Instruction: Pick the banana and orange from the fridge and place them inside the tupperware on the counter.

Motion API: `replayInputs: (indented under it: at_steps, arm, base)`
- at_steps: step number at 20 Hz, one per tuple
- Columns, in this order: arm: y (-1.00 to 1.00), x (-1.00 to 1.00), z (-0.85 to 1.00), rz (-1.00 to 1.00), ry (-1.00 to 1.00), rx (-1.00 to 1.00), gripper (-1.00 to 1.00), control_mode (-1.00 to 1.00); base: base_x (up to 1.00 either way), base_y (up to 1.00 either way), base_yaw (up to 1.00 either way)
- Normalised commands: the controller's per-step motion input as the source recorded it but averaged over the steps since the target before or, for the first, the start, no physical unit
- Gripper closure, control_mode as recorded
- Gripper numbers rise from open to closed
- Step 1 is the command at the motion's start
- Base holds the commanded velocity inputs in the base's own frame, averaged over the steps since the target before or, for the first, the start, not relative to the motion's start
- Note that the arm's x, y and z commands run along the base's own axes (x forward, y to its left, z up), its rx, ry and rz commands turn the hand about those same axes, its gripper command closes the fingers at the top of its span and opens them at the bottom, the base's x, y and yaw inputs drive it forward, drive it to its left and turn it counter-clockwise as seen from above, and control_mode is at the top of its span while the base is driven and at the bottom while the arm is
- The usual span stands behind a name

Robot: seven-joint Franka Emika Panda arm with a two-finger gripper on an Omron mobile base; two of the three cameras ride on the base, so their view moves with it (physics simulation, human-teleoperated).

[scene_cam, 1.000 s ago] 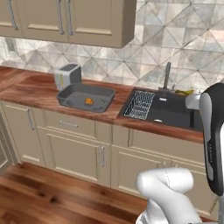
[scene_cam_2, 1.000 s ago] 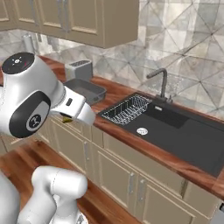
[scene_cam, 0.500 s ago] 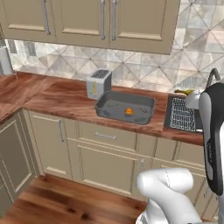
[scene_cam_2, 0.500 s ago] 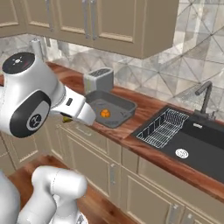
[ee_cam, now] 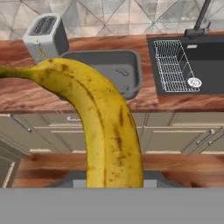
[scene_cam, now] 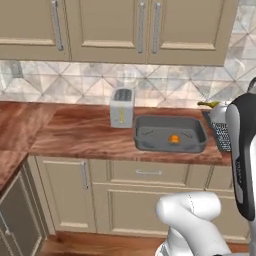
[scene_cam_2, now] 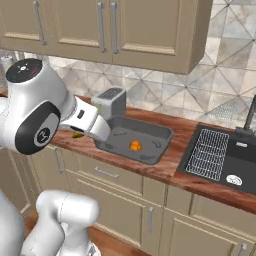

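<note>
A spotted yellow banana (ee_cam: 105,118) rises through the middle of the hand view, and my gripper (ee_cam: 114,177) is shut on it. The banana's tip (scene_cam: 209,104) pokes out beside my arm in the left base view. The dark-grey tupperware (scene_cam: 150,146) sits on the reddish-brown counter (scene_cam: 75,132) ahead of the hand. The small orange (scene_cam: 174,139) lies inside it, toward its right end. The right base view shows the orange (scene_cam_2: 135,145) in the tupperware (scene_cam_2: 150,157) just past my forearm. The fridge is out of view.
A silver toaster (scene_cam: 122,107) stands against the tupperware's left end. A dark sink (scene_cam_2: 235,160) with a wire rack (scene_cam_2: 207,152) lies to the right. Beige wall cabinets hang above the counter, with base cabinets and a wood floor below.
The whole picture has shifted: the base has driven left along the counter, so toaster and tupperware now sit further right in both base views. The gripper stays shut on the banana.
</note>
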Motion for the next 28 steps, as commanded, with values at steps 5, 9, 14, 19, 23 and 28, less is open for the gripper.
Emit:
replayInputs:
  at_steps: [5, 9, 14, 19, 23, 28]
  arm:
    - [0.0, 0.0, 0.0, 0.0, 0.0, 0.0, 1.0, 1.0]
    - [0.0, 0.0, 0.0, 0.0, 0.0, 0.0, 1.0, 1.0]
    - [0.0, 0.0, 0.0, 0.0, 0.0, 0.0, 1.0, 1.0]
    - [0.0, 0.0, 0.0, 0.0, 0.0, 0.0, 1.0, 1.0]
    - [0.0, 0.0, 0.0, 0.0, 0.0, 0.0, 1.0, 1.0]
    - [0.0, 0.0, 0.0, 0.0, 0.0, 0.0, 1.0, 1.0]
  base:
    - [0.66, 0.67, -0.53]
    - [0.52, 0.1, -0.34]
    - [0.52, -0.09, -0.15]
    - [0.62, -0.05, -0.04]
    - [0.6, -0.08, 0.0]
    - [0.32, -0.13, 0.0]
